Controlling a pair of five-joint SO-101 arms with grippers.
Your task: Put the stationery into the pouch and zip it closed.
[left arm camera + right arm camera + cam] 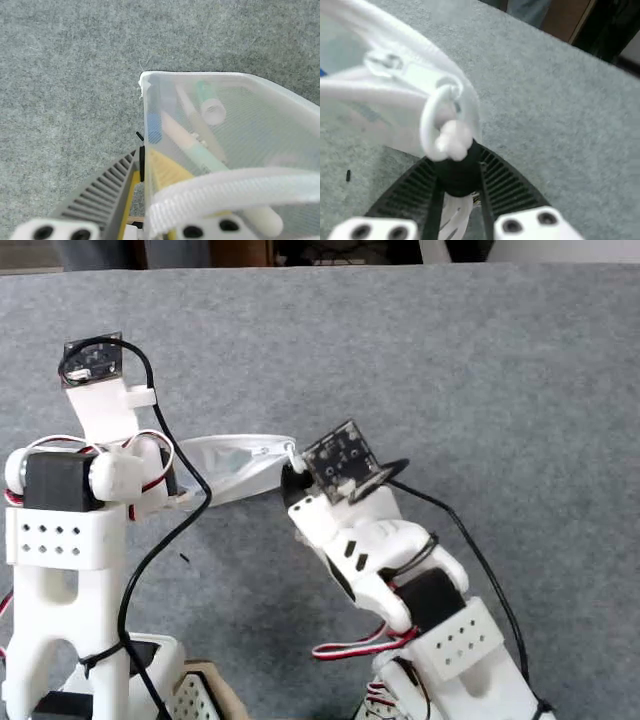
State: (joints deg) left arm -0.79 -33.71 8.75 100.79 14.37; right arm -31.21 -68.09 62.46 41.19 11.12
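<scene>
A translucent white mesh zip pouch [235, 465] lies on the grey bench [450, 360], holding blue, cream and green pens [190, 142]; its white ring zip pull [440, 117] sits at one end.

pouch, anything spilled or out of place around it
Nothing spilled: the pens sit inside the pouch, gripped by the left hand, while the right hand pinches the zipper pull. One oddity: a tiny black speck lies loose on the mat near it.
</scene>
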